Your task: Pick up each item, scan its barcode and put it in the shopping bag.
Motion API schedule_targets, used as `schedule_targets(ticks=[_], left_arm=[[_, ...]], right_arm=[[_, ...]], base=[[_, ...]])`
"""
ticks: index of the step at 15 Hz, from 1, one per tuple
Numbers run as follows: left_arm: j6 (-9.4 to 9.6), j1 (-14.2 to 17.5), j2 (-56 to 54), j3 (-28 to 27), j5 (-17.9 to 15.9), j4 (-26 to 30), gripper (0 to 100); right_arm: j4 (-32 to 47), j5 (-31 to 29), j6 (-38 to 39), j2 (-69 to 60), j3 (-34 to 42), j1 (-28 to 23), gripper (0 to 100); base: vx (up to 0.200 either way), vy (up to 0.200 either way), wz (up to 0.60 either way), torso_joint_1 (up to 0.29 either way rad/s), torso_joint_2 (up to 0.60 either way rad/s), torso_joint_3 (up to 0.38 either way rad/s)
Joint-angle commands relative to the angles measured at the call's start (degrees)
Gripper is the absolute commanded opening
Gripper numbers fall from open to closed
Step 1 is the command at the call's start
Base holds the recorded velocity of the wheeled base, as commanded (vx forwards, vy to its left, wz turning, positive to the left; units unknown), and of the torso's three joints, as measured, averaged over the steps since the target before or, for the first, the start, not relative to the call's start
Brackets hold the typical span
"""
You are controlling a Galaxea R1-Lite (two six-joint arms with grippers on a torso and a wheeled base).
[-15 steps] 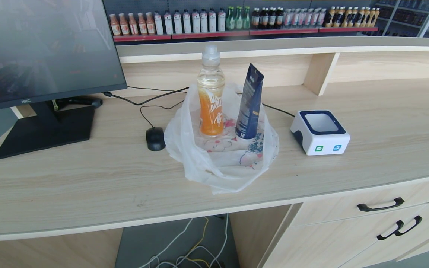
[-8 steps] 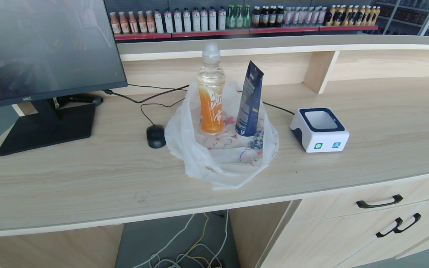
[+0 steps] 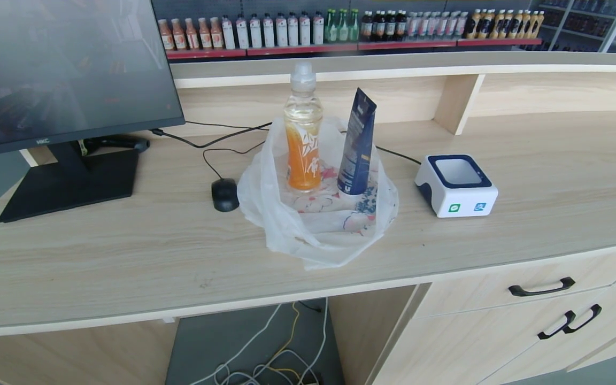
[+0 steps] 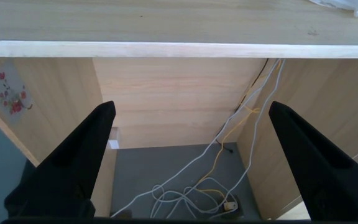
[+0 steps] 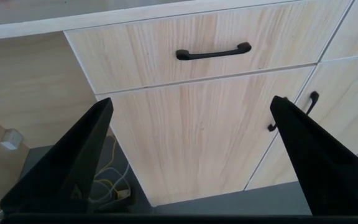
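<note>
The left gripper [image 4: 191, 107] and right gripper [image 5: 192, 102] are held wide open, empty, in front of the front edge of the light wooden counter [image 3: 126, 256]; the orange drink bottle [image 3: 302, 149] and dark blue tube [image 3: 357, 147] are stood in the translucent white shopping bag [image 3: 286, 227]; only the head view was shifted; packing is judged done.

The counter [image 3: 126, 256] is viewed from above and in front by the head camera, tilted downward. The left wrist camera is held low, faced into the recess beneath, whose cables [image 4: 179, 199] are shared with the head view. The drawer handle [image 5: 213, 53] is likewise shared by the right wrist view, set close to the cabinet fronts.
</note>
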Motion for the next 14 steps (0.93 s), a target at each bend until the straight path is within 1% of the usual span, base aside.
schedule_targets(ticks=[1,3,6,12,14], left_arm=[[-0.01,0.0,0.0,0.0,0.0,0.0,100],[-0.18,0.0,0.0,0.0,0.0,-0.1,100],[-0.27,0.0,0.0,0.0,0.0,-0.1,100],[-0.01,0.0,0.0,0.0,0.0,0.0,100],[-0.09,0.0,0.0,0.0,0.0,0.0,100]], right_arm=[[0.0,0.0,0.0,0.1,0.0,0.0,100],[0.0,0.0,0.0,0.1,0.0,0.0,100],[0.0,0.0,0.0,0.1,0.0,0.0,100],[0.0,0.0,0.0,0.1,0.0,0.0,100],[0.0,0.0,0.0,0.1,0.0,0.0,100]], base=[[0.0,0.0,0.0,0.0,0.0,0.0],[0.0,0.0,0.0,0.0,0.0,0.0],[-0.2,0.0,0.0,0.002,0.0,-0.001],[0.0,0.0,0.0,0.0,0.0,0.0],[0.0,-0.2,0.0,0.012,0.01,0.002]])
